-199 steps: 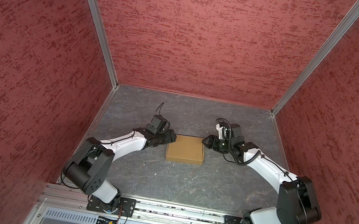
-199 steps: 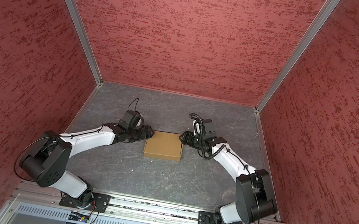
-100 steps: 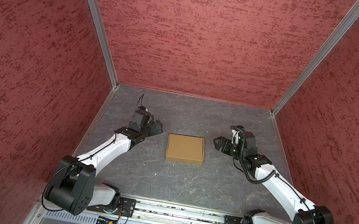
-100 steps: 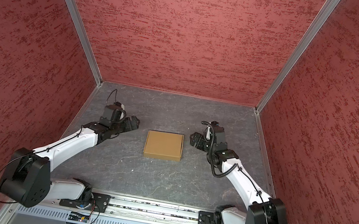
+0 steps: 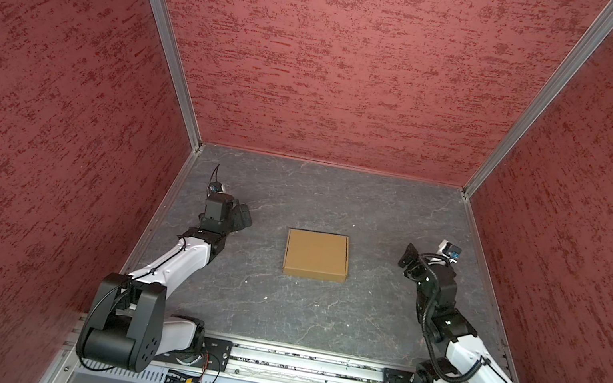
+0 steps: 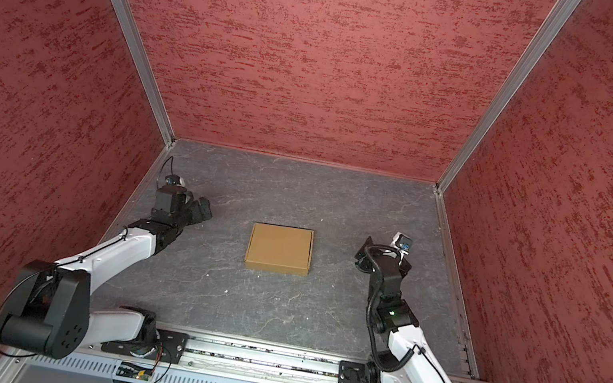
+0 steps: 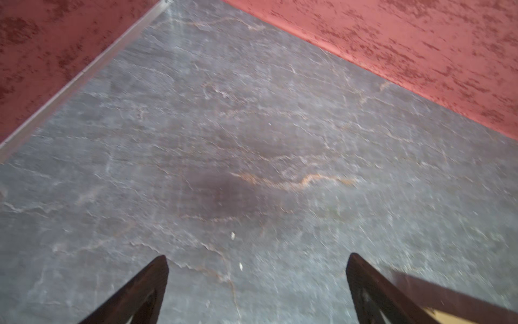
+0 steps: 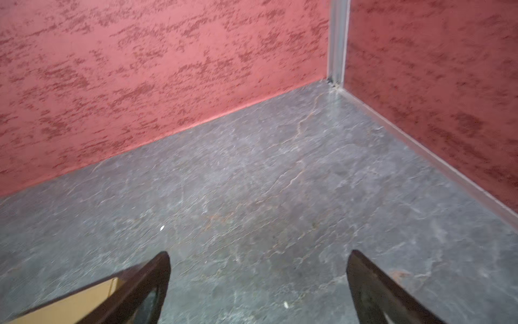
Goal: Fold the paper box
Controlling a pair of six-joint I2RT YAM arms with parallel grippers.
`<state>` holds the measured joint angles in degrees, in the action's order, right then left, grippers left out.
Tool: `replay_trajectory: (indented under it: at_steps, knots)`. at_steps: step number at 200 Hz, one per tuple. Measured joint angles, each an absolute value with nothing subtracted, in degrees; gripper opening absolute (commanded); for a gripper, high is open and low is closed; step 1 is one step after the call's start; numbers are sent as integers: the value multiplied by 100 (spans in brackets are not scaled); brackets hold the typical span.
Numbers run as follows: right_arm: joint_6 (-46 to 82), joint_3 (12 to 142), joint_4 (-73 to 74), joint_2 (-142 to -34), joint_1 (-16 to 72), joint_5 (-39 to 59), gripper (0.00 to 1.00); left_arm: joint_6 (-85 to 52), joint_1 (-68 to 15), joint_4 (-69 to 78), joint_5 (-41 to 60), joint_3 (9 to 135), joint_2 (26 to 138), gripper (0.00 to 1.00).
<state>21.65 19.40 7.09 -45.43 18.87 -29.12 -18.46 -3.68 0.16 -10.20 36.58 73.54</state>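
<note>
Both arms (image 5: 181, 264) (image 5: 485, 370) have retreated from the plain paper box (image 5: 317, 254).

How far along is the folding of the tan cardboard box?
Done: the tan square cardboard box lies closed and flat on the grey stone-look table, no flap standing up. In hand: nothing; the left gripper and right gripper are open, each apart from the box. Left: nothing visible.
</note>
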Motion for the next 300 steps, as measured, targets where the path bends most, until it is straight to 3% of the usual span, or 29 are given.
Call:
replay_trajectory:
  at_steps: [64, 133, 200, 245, 300]
  knots:
    - [1284, 1559, 1796, -4779, 1872, -4021, 99, -705, -250, 1485, -1055, 3592, 7863, 100]
    - [585, 1076, 3854, -5935, 1520, -4178, 99, -445, 298, 3280, -692, 2545, 8180, 100]
    - [252, 1079, 5660, -7500, 945, -3752, 99, -331, 255, 4121, -322, 2303, 8221, 99]
    - [71, 1201, 6560, -8355, 644, -3330, 99, -268, 255, 3905, -134, 2300, 7428, 100]
    - [47, 1138, 7085, -8530, 388, -2443, 99, -283, 244, 3723, 145, 2300, 7070, 100]
